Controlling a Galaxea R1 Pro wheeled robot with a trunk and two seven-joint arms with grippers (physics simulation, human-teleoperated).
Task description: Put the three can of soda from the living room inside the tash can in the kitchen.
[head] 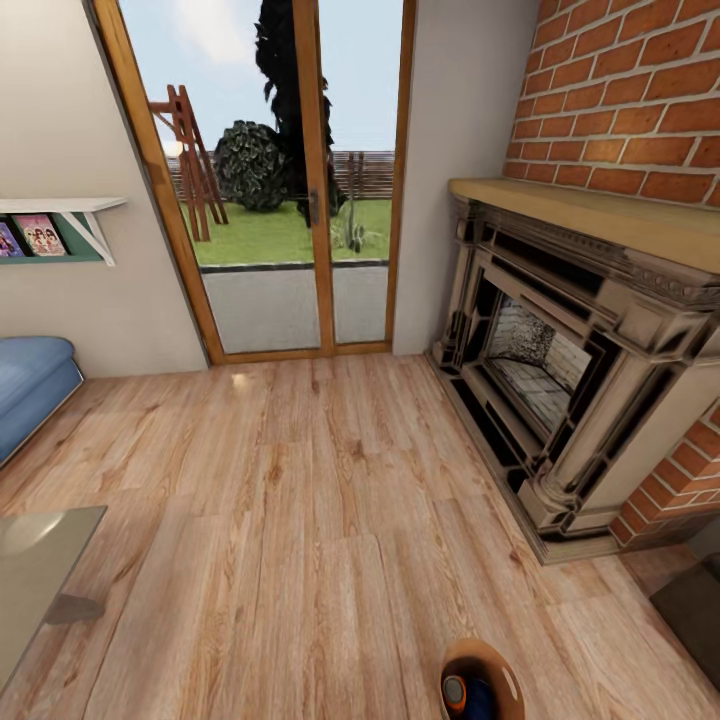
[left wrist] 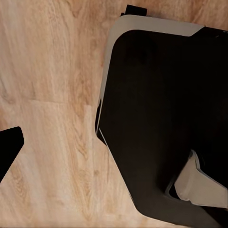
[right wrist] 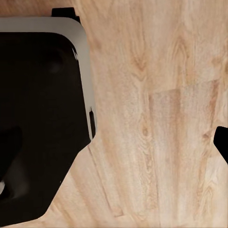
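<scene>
The robot stands in the living room, facing the wood-framed glass doors (head: pixel 290 180) at upper centre of the head view, with the red-brick fireplace (head: pixel 560 390) and its carved dark surround filling the right side. At the bottom edge of that view, right of centre, the trash can (head: pixel 497 664) shows its tan rim and brown inside; within it lie an orange soda can (head: pixel 455 690) with a grey metal top and a dark blue soda can (head: pixel 479 702) just beside it. The third can cannot be made out. By this reading the bin, loaded with at least two cans, sits in the living room, so the step in hand looks like transport or a search for the last can, and the next move calls for getting bin and cans to the kitchen. The warm plank floor (head: pixel 300 520) is glossy and grained; a blue sofa (head: pixel 30 385) sits at middle left, a glass table top (head: pixel 35 570) at lower left, a white wall shelf (head: pixel 70 215) above. Both wrist views look down on planks and the robot's dark, grey-edged base (left wrist: pixel 161 118); whether either gripper is open or closed cannot be told.
</scene>
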